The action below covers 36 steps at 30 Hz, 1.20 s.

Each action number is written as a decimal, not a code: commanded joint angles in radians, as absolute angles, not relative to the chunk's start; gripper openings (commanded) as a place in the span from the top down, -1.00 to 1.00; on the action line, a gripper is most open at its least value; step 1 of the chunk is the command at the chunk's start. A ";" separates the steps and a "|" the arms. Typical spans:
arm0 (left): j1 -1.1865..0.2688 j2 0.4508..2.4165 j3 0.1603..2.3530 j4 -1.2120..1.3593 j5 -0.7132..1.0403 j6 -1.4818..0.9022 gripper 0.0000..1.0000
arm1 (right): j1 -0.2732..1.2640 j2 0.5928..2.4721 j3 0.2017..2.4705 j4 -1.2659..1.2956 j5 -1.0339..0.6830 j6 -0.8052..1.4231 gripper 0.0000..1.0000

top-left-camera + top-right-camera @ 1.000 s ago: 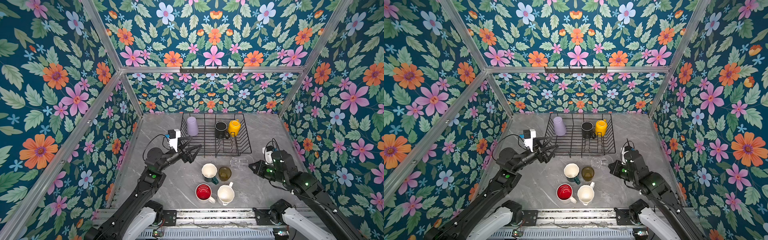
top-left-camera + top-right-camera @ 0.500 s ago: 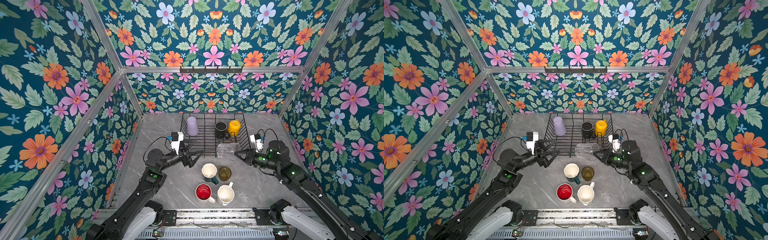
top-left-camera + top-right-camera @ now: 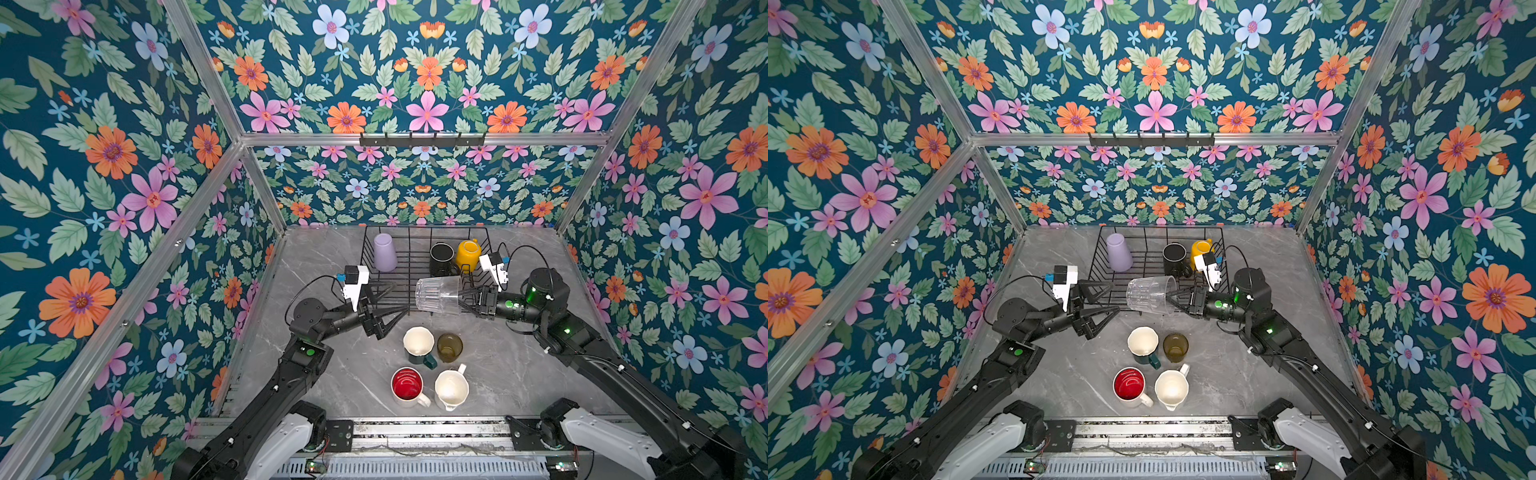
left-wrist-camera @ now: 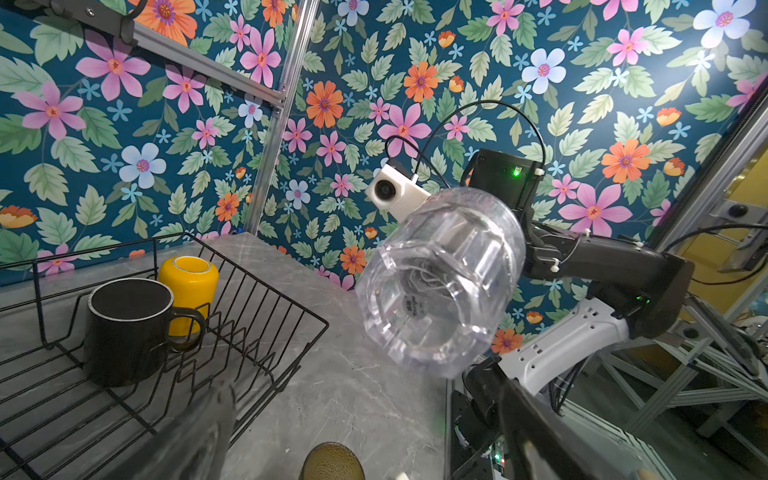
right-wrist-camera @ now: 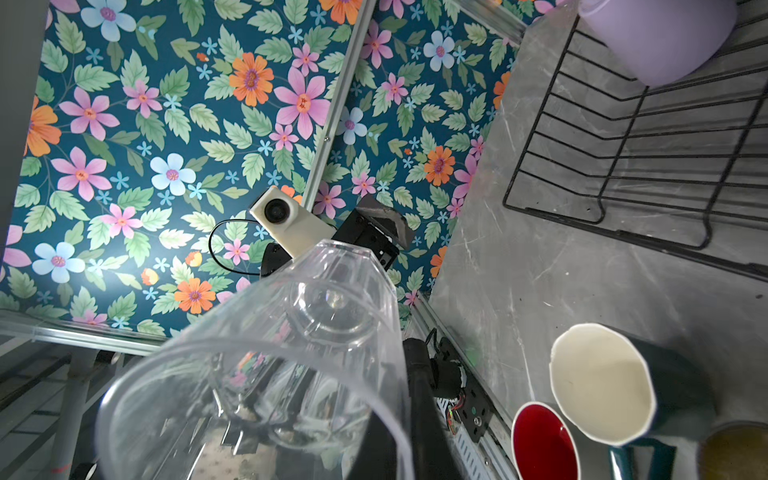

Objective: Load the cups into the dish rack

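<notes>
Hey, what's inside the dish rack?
Inside the dish rack: a lilac tumbler, a black mug and a yellow mug. The clear glass, held by the right tool, covers part of its near side in both top views.

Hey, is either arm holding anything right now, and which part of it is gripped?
The right gripper holds the clear glass by its rim, with the glass tipped sideways in the air. The left gripper is open and empty.

No lettering, number, brand or sign can be read in any of the views. In the left wrist view, small dark shapes show through the base of the clear ribbed glass (image 4: pixel 436 282), but they are too distorted to read as letters.
</notes>
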<state>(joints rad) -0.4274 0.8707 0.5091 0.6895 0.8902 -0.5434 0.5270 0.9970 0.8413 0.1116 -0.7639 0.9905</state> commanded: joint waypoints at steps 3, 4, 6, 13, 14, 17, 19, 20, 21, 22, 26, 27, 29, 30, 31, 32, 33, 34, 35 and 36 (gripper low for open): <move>-0.427 0.869 0.504 0.795 0.957 -0.579 -0.99 | 0.543 1.035 0.865 0.208 -0.797 0.975 1.00; -0.427 0.869 0.502 0.805 0.965 -0.585 -0.99 | 0.544 1.042 0.867 0.214 -0.800 0.974 1.00; -0.427 0.866 0.499 0.819 0.973 -0.592 -0.99 | 0.545 1.048 0.872 0.220 -0.801 0.972 1.00; -0.426 0.862 0.487 0.862 0.992 -0.609 -0.99 | 0.554 1.076 0.887 0.235 -0.821 0.969 1.00; -0.426 0.863 0.486 0.862 0.994 -0.609 -0.99 | 0.560 1.081 0.891 0.235 -0.826 0.965 1.00; -0.427 0.869 0.486 0.876 1.000 -0.617 -1.00 | 0.579 1.099 0.902 0.233 -0.836 0.956 1.00; -0.428 0.872 0.486 0.885 1.004 -0.621 -1.00 | 0.592 1.115 0.911 0.236 -0.848 0.952 1.00; -0.426 0.874 0.486 0.885 1.003 -0.621 -0.99 | 0.597 1.122 0.914 0.240 -0.853 0.951 1.00; -0.427 0.873 0.488 0.886 1.004 -0.622 -0.99 | 0.603 1.128 0.918 0.245 -0.860 0.951 1.00; -0.427 0.876 0.489 0.885 1.004 -0.623 -1.00 | 0.608 1.136 0.922 0.248 -0.866 0.951 1.00; -0.426 0.876 0.487 0.885 1.007 -0.623 -1.00 | 0.628 1.165 0.934 0.256 -0.879 0.946 1.00; -0.427 0.875 0.488 0.887 1.008 -0.624 -1.00 | 0.636 1.171 0.937 0.260 -0.883 0.944 1.00; -0.426 0.875 0.487 0.895 1.012 -0.628 -1.00 | 0.647 1.185 0.941 0.271 -0.888 0.945 1.00; -0.426 0.875 0.486 0.900 1.015 -0.632 -0.99 | 0.652 1.192 0.945 0.275 -0.890 0.945 1.00; -0.427 0.874 0.486 0.905 1.017 -0.634 -1.00 | 0.656 1.198 0.947 0.280 -0.891 0.946 1.00; -0.428 0.873 0.487 0.910 1.020 -0.636 -0.99 | 0.663 1.206 0.951 0.286 -0.891 0.948 1.00; -0.427 0.874 0.487 0.914 1.024 -0.638 -0.99 | 0.669 1.215 0.954 0.291 -0.893 0.949 1.00; -0.426 0.873 0.486 0.917 1.028 -0.640 -0.99 | 0.674 1.225 0.956 0.298 -0.896 0.952 1.00; -0.427 0.874 0.486 0.920 1.031 -0.642 -0.99 | 0.677 1.232 0.959 0.305 -0.897 0.954 1.00; -0.427 0.874 0.486 0.924 1.036 -0.645 -0.99 | 0.683 1.241 0.961 0.313 -0.899 0.958 1.00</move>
<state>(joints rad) -0.4274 0.8749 0.4843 0.8764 1.0210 -0.6285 0.6724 1.2289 0.9501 0.2310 -0.8680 0.9585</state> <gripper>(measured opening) 0.996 0.069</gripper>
